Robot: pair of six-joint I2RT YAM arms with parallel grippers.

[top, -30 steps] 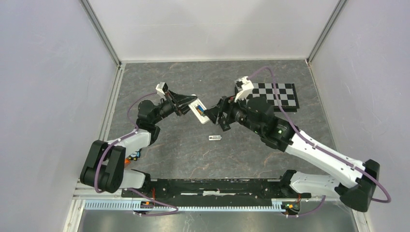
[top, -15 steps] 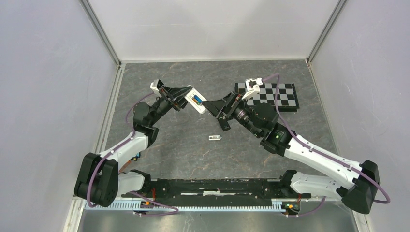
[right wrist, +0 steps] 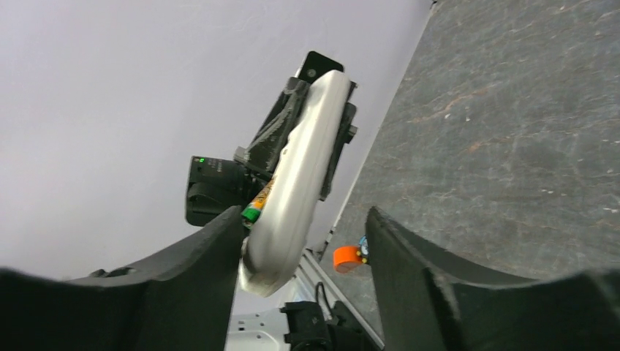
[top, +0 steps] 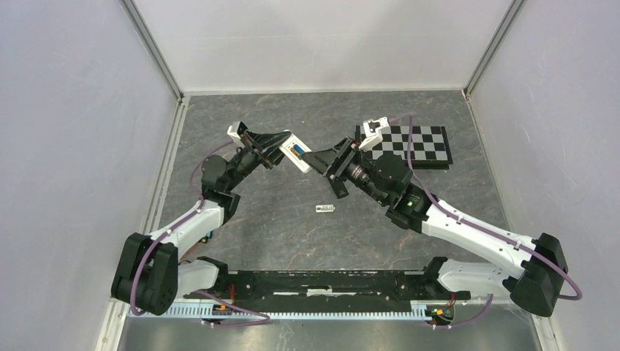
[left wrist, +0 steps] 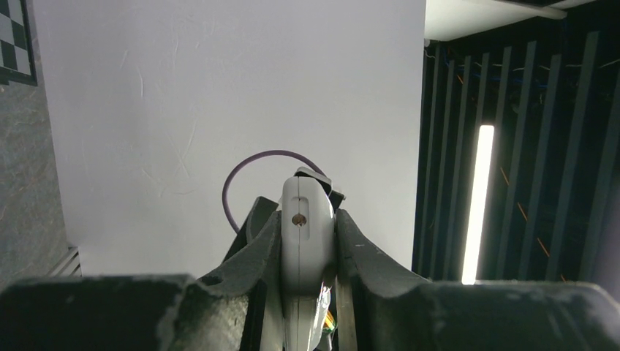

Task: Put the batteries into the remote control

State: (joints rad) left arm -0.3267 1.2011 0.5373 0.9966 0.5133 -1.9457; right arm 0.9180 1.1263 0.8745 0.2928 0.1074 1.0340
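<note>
- Remote control (top: 292,153): held off the table (top: 256,212) with its open battery bay facing up. It is a white, rigid plastic shell, judged light and smooth, so it is best clamped across its 2 broad faces.
- Left gripper (left wrist: 307,232): closed on the remote control. 1 finger (left wrist: 252,252) presses each broad face, and the remote's end shows upright between them.
- Right gripper (right wrist: 305,217): jaws apart, straddling the far end of the remote control. 1 finger lies against or just beside the shell and the other stands well apart, so nothing is gripped.
- Seated battery (right wrist: 257,204): lies in the bay of the remote control, its green and orange wrap showing at the edge. The overhead view shows blue and orange there. Whether the bay holds 1 cell or 2 cannot be told.
- Small pale piece (top: 325,208): lies on the table nearer the arm bases than the remote control. It is too small to tell whether it is a battery or a cover.
- Handling of the batteries, as a judgement: they are light, stiff, slick cylinders that roll freely. Pinch each across mid-length with its axis parallel to the bay, and seat the spring end first.
</note>
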